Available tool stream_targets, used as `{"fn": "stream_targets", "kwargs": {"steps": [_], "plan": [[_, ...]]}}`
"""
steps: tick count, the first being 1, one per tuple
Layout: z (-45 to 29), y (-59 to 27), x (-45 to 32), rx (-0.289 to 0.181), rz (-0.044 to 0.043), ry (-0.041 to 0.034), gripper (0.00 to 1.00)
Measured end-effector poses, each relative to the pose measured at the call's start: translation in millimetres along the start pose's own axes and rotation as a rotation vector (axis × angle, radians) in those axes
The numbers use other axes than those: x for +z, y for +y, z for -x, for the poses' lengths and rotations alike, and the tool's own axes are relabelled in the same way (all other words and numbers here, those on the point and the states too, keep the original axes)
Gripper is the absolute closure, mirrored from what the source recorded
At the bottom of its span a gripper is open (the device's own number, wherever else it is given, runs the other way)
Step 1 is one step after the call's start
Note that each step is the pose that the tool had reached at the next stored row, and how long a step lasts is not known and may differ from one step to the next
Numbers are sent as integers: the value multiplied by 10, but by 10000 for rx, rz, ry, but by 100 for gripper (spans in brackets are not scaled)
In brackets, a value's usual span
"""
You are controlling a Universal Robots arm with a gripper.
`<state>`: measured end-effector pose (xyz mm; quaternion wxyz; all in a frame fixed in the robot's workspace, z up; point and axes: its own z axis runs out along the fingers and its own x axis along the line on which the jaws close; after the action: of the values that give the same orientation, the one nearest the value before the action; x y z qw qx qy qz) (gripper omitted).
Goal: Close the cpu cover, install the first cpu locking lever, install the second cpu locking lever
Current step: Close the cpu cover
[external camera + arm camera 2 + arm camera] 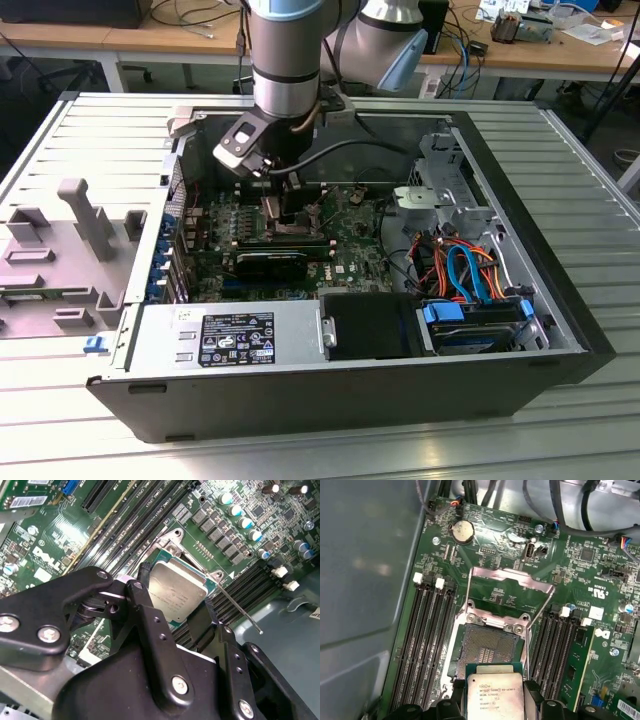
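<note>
Above the bare socket [487, 647], the tool [172, 602] clamps a processor chip [495, 692] by opposite edges. Just past the socket, the cpu cover [512, 576] stands swung open, memory slots [422, 630] crowding both sides; the case [300, 400] lies on a slatted counter [560, 130].

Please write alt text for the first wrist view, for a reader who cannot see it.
The gripper holds a processor over the open socket on a green motherboard. The cpu cover is swung open beyond the socket, with memory slots on both sides.
</note>
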<state>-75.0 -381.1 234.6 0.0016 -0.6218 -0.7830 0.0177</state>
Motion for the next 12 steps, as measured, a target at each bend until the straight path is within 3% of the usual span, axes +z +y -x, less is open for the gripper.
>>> {"fn": "stream_targets", "kwargs": {"steps": [12], "plan": [[0, 0, 14, 1043, -29, -8, 45]]}}
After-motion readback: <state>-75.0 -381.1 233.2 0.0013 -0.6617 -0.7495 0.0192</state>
